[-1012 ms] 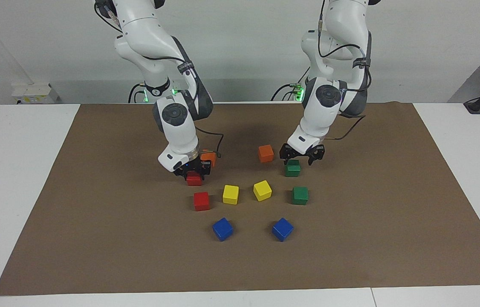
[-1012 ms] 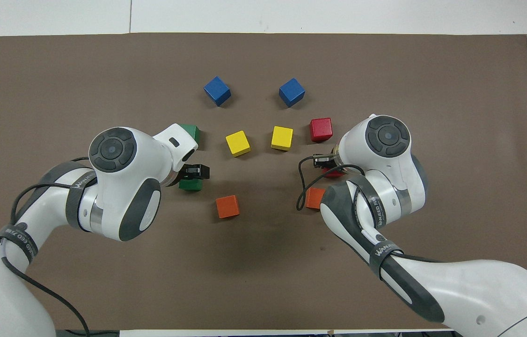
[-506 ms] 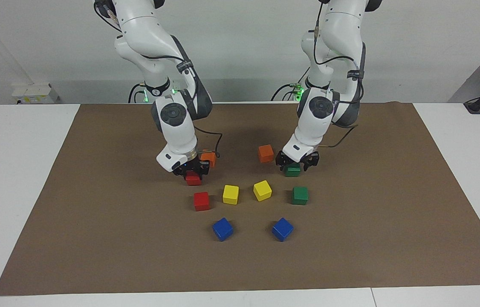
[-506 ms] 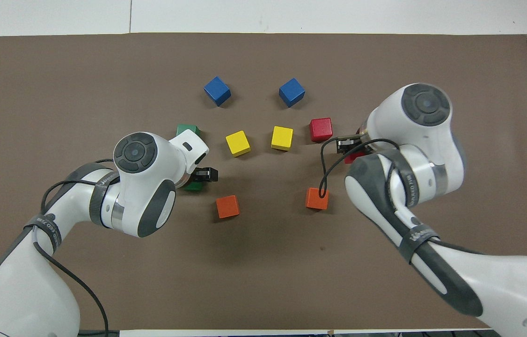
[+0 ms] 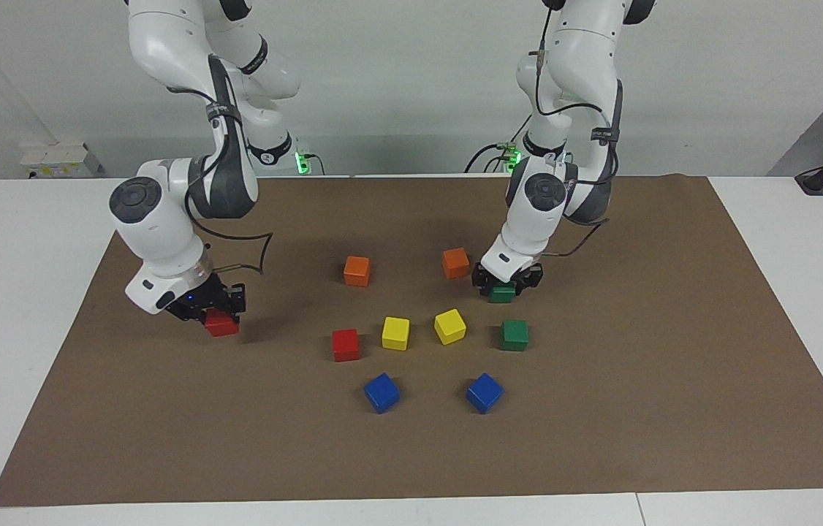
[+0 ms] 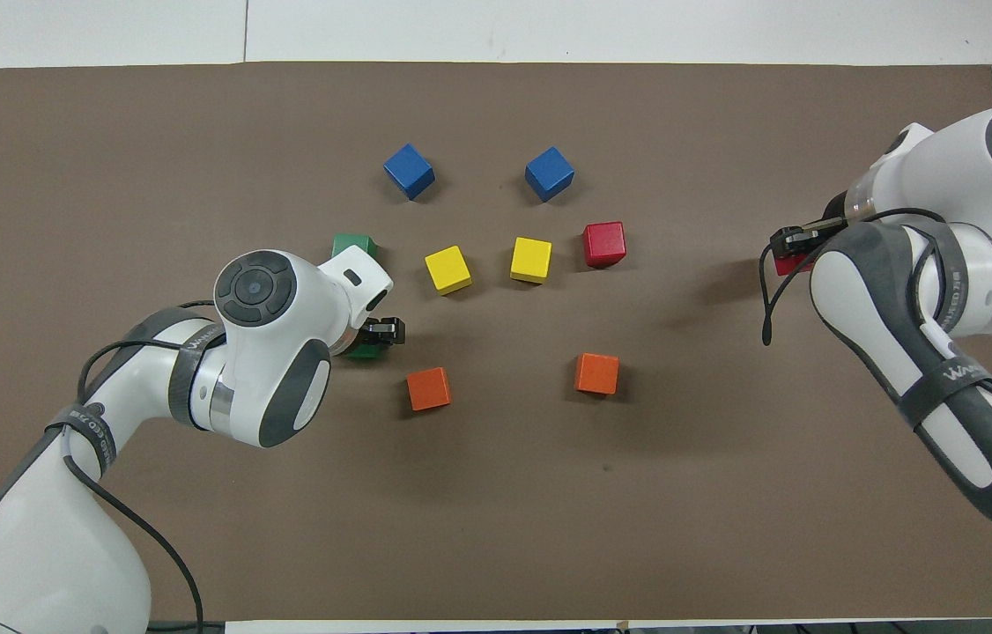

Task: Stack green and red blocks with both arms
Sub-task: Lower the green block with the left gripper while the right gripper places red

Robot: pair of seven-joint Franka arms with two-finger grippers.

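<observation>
My right gripper is shut on a red block and holds it well above the brown mat, toward the right arm's end; the overhead view shows that block under the gripper. The second red block sits on the mat beside the yellow cubes. My left gripper is down around a green block that rests on the mat; the arm mostly hides this block in the overhead view. The second green block sits a little farther from the robots.
Two yellow cubes stand between the free red and green blocks. Two blue cubes lie farther from the robots, two orange cubes nearer. The brown mat covers the white table.
My right gripper has carried the red block away from the orange cube, out toward the right arm's end of the mat. My left gripper has sunk lower around the green block.
</observation>
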